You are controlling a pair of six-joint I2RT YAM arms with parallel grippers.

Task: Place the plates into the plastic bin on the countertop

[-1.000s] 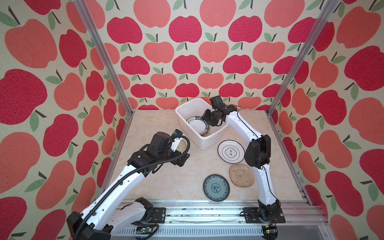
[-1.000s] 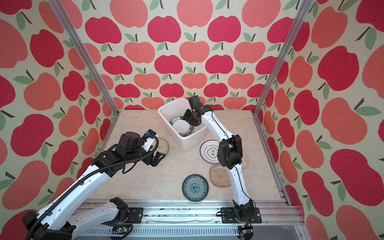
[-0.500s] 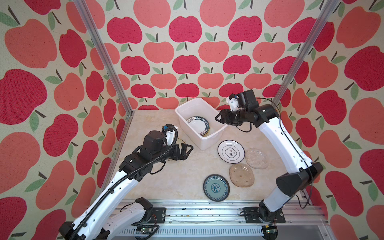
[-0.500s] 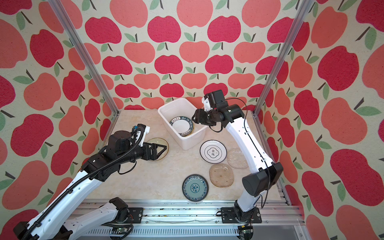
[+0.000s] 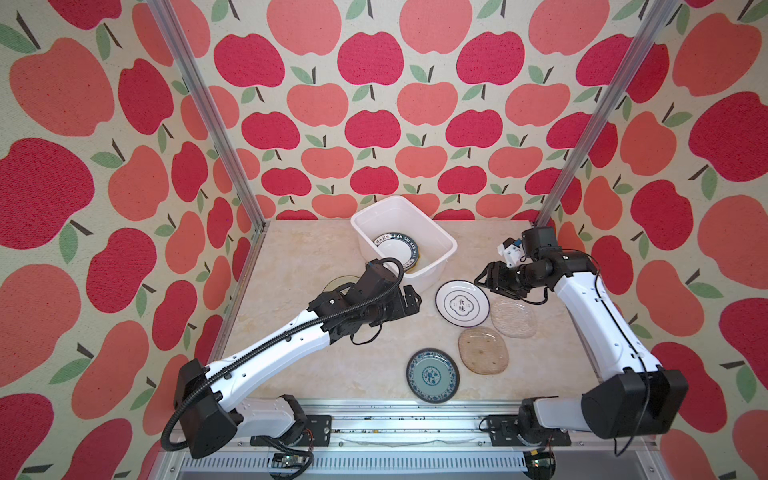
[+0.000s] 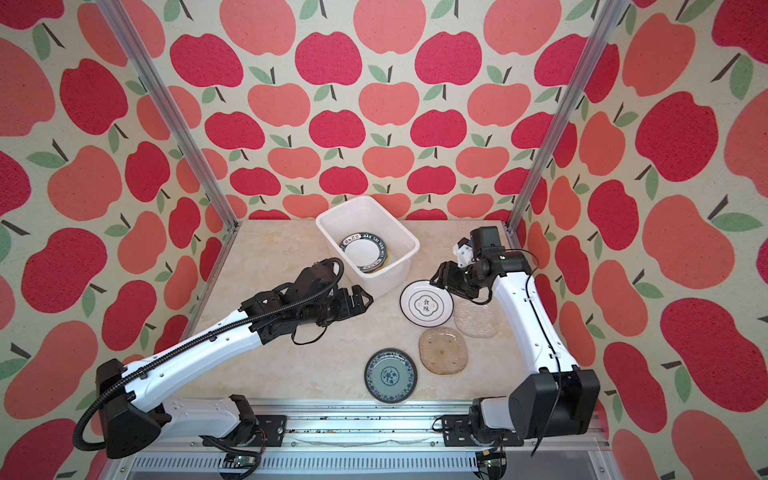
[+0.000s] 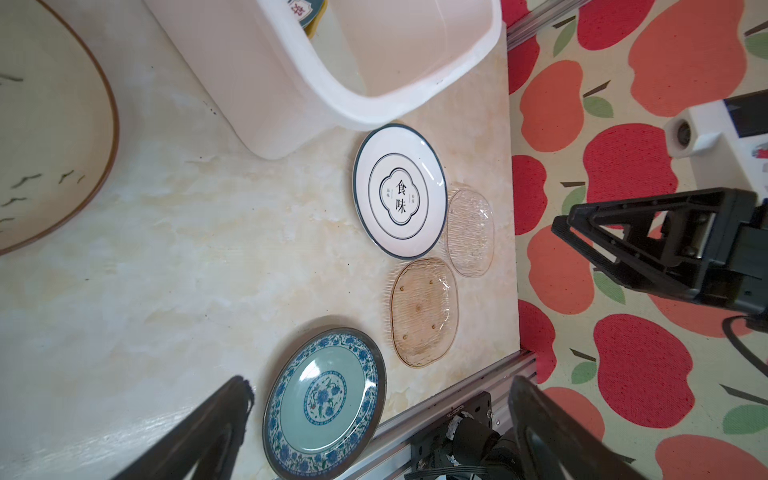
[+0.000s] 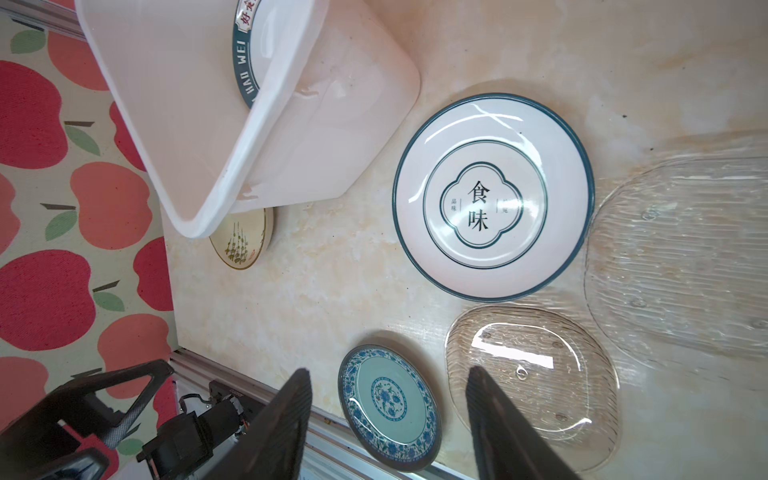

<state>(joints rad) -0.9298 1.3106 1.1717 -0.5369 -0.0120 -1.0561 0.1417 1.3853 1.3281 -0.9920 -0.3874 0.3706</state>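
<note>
1. The back wall (image 5: 374,124) is cream, printed with large red and coral apples with green leaves.
2. The left wall (image 5: 83,208) and the right wall (image 5: 685,208) carry the same apple print.
3. A bare metal left post (image 5: 208,116) and right post (image 5: 598,116) stand at the far corners where the walls meet.
4. The countertop (image 5: 299,257) is beige with pale marble veining.
5. A metal rail (image 5: 415,417) runs along its near edge.
6. The light is soft and even.

Arms reach inward; left gripper (image 6: 362,300) jaws spread wide, empty; right gripper (image 6: 437,282) jaws apart, empty.
</note>
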